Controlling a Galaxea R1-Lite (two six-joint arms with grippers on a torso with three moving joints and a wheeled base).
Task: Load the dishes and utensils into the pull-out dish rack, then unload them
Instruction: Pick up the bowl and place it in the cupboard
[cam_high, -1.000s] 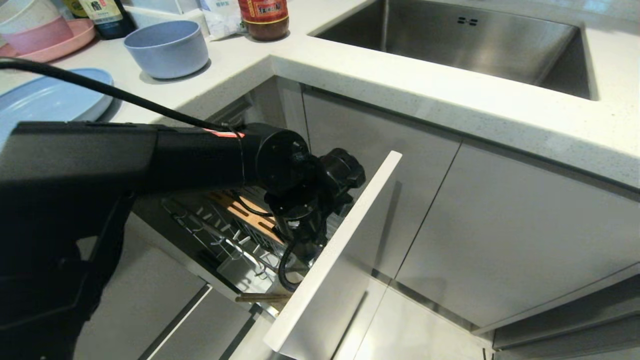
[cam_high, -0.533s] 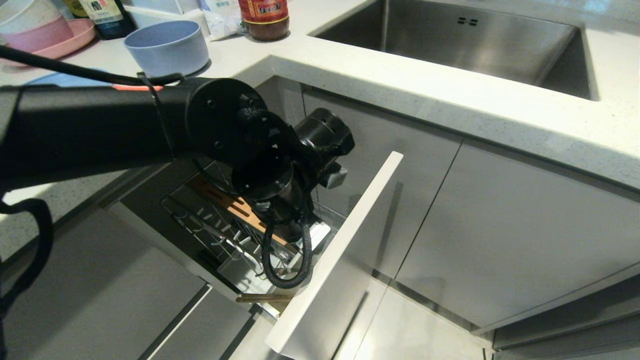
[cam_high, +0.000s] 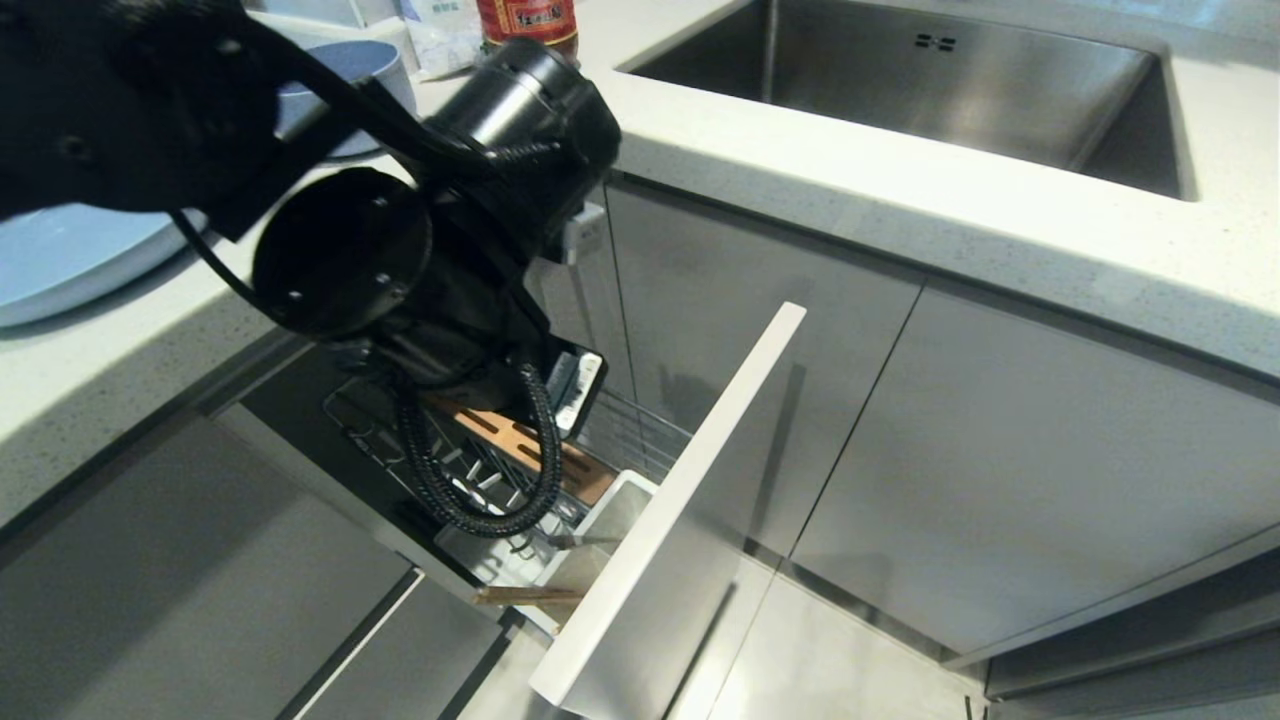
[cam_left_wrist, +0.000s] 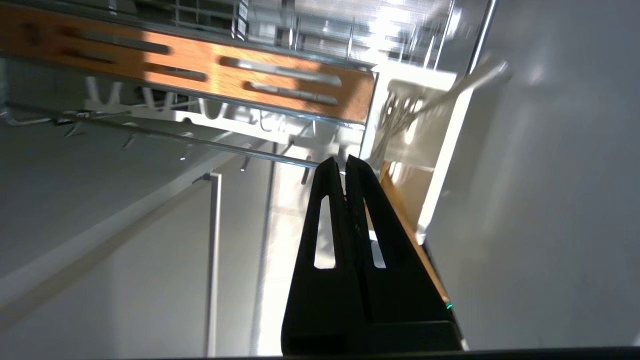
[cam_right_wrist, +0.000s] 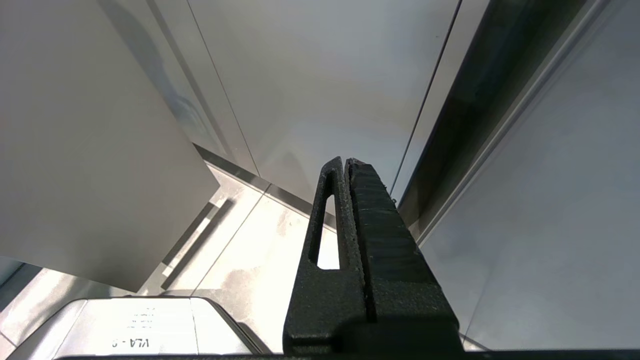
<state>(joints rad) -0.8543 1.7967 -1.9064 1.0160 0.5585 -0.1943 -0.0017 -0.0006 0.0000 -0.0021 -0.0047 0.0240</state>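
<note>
Left tool pressed together on nothing, poised above the pull-out dish rack. Beyond its tips, chopsticks and spoon leaning in the white cutlery cup. Farther off, up on the counter, light blue plate and bowl, nearer this arm. Right tool likewise together, parked low.

Left tool closed, empty; right tool closed.

A kitchen — steel sink, stone worktop (sauce bottles too).
</note>
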